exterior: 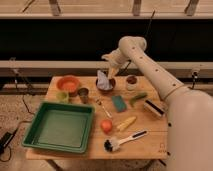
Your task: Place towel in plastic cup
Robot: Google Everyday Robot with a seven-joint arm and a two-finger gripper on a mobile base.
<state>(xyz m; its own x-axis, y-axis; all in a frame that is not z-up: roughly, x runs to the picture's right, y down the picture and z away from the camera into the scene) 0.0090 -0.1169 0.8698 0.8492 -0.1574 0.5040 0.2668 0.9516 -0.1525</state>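
A blue-grey towel sits bunched in a dark bowl at the back middle of the wooden table. A small green plastic cup stands to the left, in front of a red bowl. My gripper hangs just above the towel's top, with the arm reaching in from the right. Whether it touches the towel is unclear.
A dark metal cup stands beside the green cup. A large green tray fills the front left. A white cup, teal sponge, green vegetable, scrub brush, orange, corn cob and dish brush lie to the right.
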